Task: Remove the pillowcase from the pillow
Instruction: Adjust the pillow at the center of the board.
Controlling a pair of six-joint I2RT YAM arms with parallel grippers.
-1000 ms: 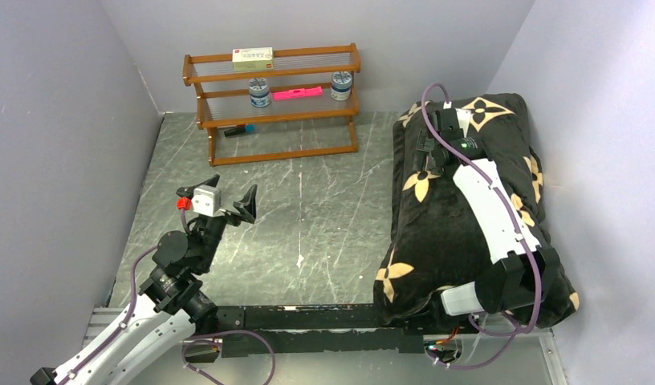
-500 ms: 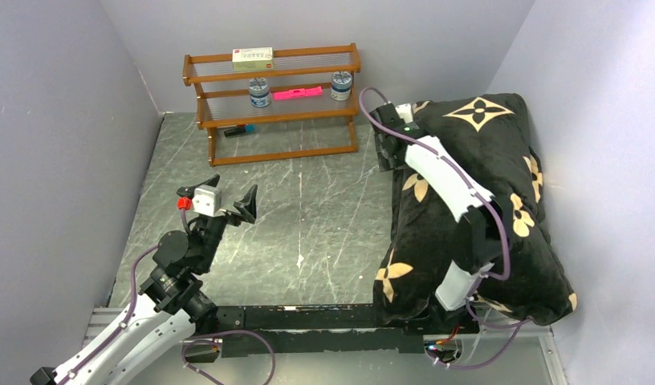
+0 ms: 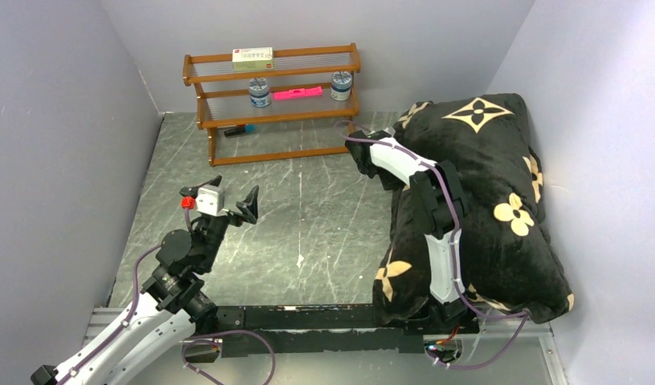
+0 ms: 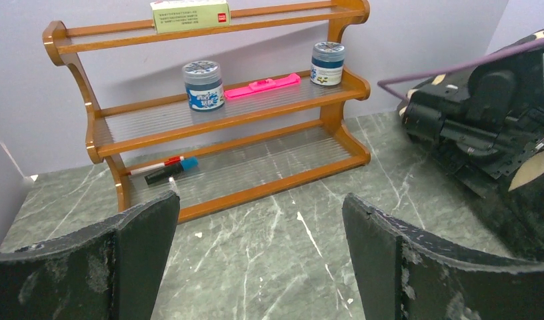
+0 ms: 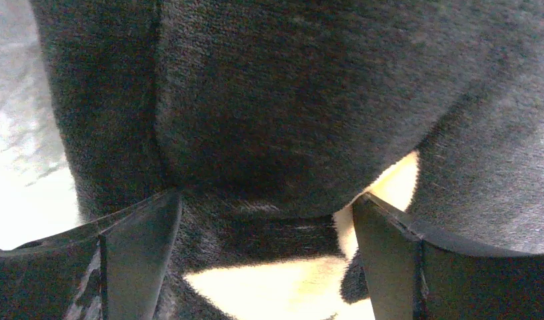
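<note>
Swung from the pillowcase (image 3: 501, 160) top to its left edge, the right end effector (image 5: 266, 200) gapes wide against plush, right of the surface (image 3: 308, 200); pinch cover only, sparing the hidden pillow.

Left arm (image 3: 148, 317): climbs from its base at the near left corner, folded at the elbow, with the forearm tilted up and toward the middle. Wrist is raised and level.

Left hand (image 3: 229, 195): held in the air and facing the far side. Jaws are spread fully apart with nothing between them. The left wrist view shows both fingers (image 4: 139, 247), dark and curved, with scuffed inner faces.

Right arm (image 3: 442, 257): upper link runs from its base at the near right straight toward the far side. The elbow is bent sharply, and the white forearm reaches far-left.

Right hand (image 3: 360, 154): low at the end of the forearm. Jaws are wide apart, with nothing clamped between the fingers (image 5: 139, 257).
</note>
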